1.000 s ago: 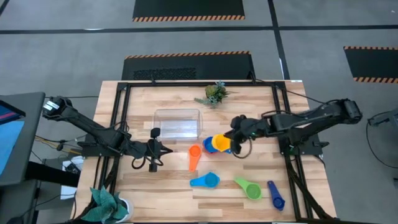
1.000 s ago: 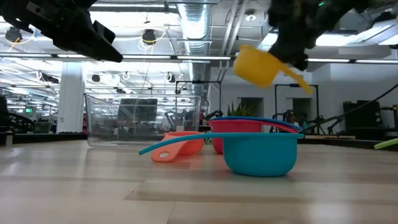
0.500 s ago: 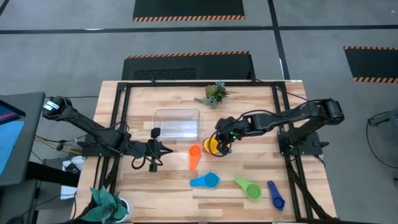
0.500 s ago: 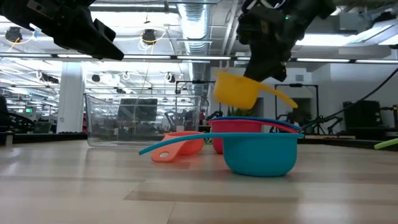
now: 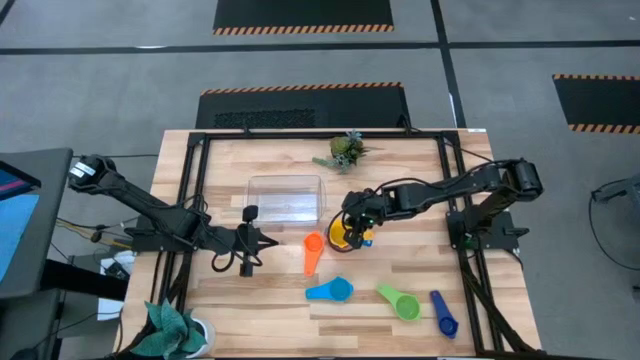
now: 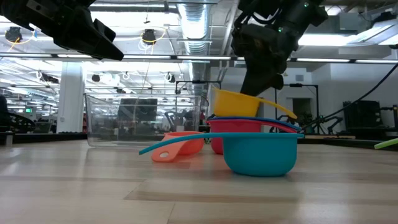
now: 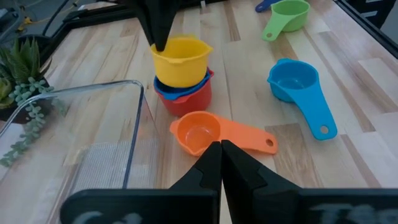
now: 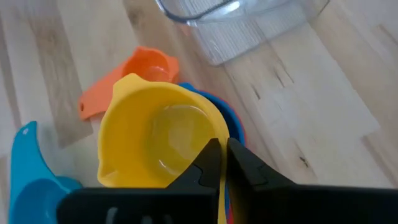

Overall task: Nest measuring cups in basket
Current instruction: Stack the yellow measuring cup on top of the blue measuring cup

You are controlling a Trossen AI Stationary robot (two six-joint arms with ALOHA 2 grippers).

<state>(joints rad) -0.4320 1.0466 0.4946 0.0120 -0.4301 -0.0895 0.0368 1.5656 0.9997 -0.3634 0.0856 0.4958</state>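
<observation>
While right jaws (image 5: 352,232) pinch yellow cup (image 7: 180,60) rim, bowl sits upright atop stack; left jaws (image 5: 247,243) together.

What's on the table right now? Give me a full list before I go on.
Yellow cup: one, sitting in the top of the stack beside the bin, its rim between the right arm's fingers.
Blue cup and red cup: one each, under the yellow one in that stack.
Orange cup: one, loose, near the stack.
Light blue cup: one, front middle.
Green cup: one, front right.
Dark blue cup: one, front right corner.
Clear bin: one, middle, nothing in it.
Plant sprig: one, green, back edge.
Potted plant: one, front left corner.
Left gripper: shut, in front of the bin.
Right gripper: at the stack.
</observation>
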